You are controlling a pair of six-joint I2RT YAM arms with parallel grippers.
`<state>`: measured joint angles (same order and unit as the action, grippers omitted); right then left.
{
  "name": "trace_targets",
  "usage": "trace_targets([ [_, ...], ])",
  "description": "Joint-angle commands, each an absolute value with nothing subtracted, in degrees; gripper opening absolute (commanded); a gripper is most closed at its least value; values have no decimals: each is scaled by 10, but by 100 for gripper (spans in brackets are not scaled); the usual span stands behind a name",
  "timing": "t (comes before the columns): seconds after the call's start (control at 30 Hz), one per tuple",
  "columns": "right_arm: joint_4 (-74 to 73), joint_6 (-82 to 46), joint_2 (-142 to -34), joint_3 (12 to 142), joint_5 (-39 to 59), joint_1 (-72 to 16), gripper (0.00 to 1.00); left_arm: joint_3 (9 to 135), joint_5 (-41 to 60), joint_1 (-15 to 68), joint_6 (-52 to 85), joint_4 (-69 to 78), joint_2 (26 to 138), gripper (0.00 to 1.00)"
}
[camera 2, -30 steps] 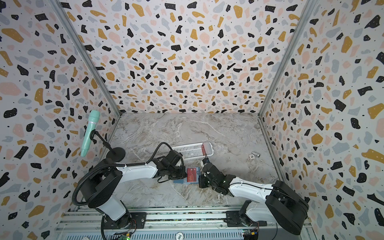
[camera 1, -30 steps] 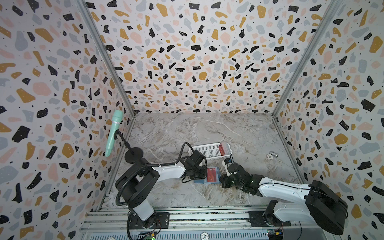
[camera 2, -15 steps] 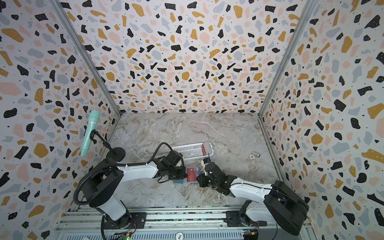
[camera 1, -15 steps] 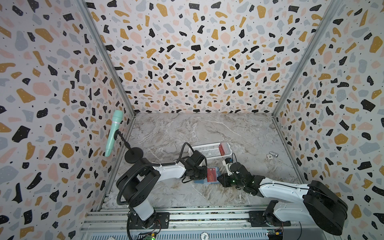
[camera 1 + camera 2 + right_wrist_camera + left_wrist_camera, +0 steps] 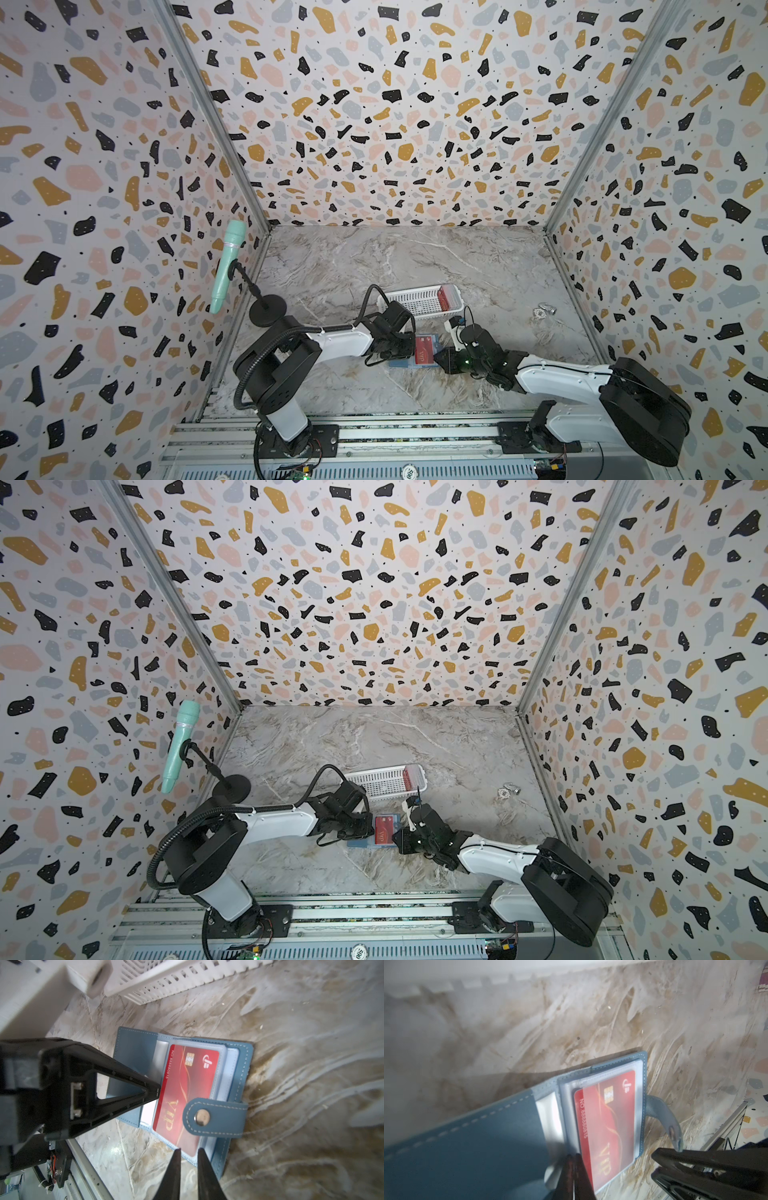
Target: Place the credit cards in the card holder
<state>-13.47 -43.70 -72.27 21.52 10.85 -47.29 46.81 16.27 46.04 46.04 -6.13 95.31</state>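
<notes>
Sleeve (image 5: 612,1118) over VIP card (image 5: 187,1088), wrist views — basket cards (image 5: 444,297), both top views

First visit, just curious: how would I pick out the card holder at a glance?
On the marble table, look on the near side of the white basket, between the left gripper and right gripper. The card holder sits open there: the only blue, stitched piece, with a snap tab and a red VIP card showing inside.
</notes>
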Motion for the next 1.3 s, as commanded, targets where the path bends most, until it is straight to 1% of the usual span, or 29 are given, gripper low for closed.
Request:
trace_targets([
  [0.0,-137,-441,-717,211,105,-470,18,486,153,463,458,-77,928,7],
  [0.37,-137,-441,-716,207,105,-470,18,484,171,465,461,-60,945,13],
  [0.73,-141,-442,-716,207,109,-469,19,475,164,468,460,-58,960,10],
  [0.87,-149,-444,-716,207,116,-468,21,474,156,468,458,-64,962,9],
  [1.27,-179,-446,-737,211,137,-460,22,470,155,470,458,-62,968,8],
])
